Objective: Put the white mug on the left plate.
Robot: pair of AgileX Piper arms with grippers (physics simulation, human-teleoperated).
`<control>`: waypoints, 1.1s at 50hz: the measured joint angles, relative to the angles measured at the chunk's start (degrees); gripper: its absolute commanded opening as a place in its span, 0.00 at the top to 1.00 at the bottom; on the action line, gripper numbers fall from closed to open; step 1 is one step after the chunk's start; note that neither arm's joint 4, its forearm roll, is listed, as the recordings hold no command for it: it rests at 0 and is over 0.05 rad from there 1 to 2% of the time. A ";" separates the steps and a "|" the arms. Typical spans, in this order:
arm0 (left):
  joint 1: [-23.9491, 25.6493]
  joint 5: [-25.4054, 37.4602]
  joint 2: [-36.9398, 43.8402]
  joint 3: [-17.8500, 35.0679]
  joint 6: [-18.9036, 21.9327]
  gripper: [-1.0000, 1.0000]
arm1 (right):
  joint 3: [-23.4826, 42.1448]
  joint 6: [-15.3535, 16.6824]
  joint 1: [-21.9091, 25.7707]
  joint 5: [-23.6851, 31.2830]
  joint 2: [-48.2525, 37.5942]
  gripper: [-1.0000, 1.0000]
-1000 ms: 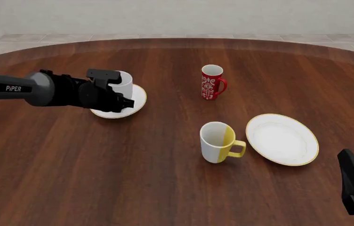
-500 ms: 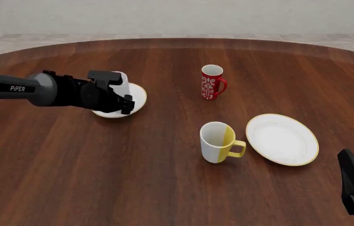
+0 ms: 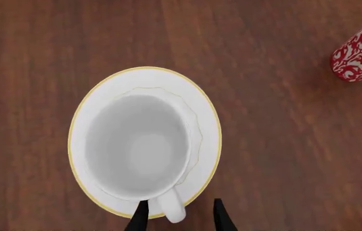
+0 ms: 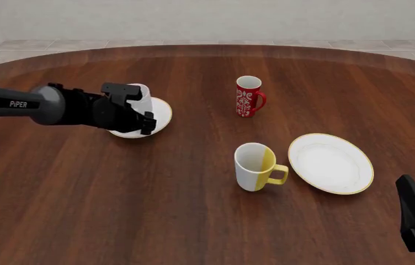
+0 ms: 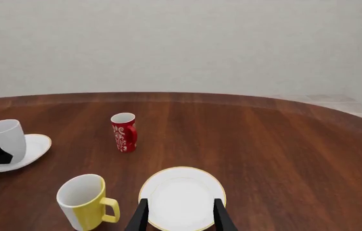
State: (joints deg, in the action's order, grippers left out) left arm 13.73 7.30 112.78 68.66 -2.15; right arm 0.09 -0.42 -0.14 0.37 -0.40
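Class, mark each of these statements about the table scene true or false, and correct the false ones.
1. The white mug stands upright on the left plate. True.
2. The left gripper has its fingers clamped on the mug's handle. False: the fingers stand apart on either side of the handle, not closed on it.
3. The red patterned mug lies on its side. False: it stands upright on the table.
4. The larger plate has nothing on it. True.
5. The white-and-yellow mug sits on the larger plate. False: it stands on the table beside that plate.
6. The right gripper holds nothing. True.
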 measured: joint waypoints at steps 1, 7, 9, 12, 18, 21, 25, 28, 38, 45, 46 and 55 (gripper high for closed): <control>-0.02 -0.01 -0.08 -0.07 0.04 0.00 | 0.01 0.00 0.00 0.00 0.01 0.00; -0.12 -0.15 -0.65 -0.71 0.31 0.00 | 0.08 -0.02 -0.01 -0.02 0.04 0.00; -0.10 -0.20 -0.94 -1.00 0.46 0.00 | 0.10 -0.03 -0.01 -0.03 0.05 0.00; -0.11 -0.28 -1.44 -1.46 0.72 0.00 | 0.13 -0.06 0.01 -0.06 0.05 0.00; -0.15 -0.47 -2.61 -2.53 1.34 0.00 | 0.16 -0.13 0.05 -0.13 0.06 0.00; -0.14 -0.49 -3.30 -3.07 1.62 0.00 | 0.16 -0.17 0.08 -0.18 0.08 0.00; -0.05 -0.50 -4.39 -3.89 1.92 0.00 | 0.15 -0.20 0.14 -0.23 0.11 0.00; -0.01 -0.48 -5.15 -4.46 2.11 0.00 | 0.15 -0.22 0.18 -0.26 0.13 0.00; 0.36 -0.24 -9.08 -7.02 2.75 0.00 | 0.14 -0.22 0.36 -0.30 0.21 0.00; 0.52 0.03 -12.14 -8.91 3.10 0.00 | 0.15 -0.15 0.55 -0.30 0.21 0.00; 0.54 0.07 -12.56 -9.18 3.13 0.00 | 0.14 -0.13 0.58 -0.30 0.21 0.00; 0.75 0.74 -16.72 -11.64 3.45 0.00 | 0.15 -0.03 0.78 -0.29 0.23 0.00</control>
State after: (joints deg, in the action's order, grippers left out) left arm 14.48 8.04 96.07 57.02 1.30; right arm 0.23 -0.45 0.64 0.08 -0.17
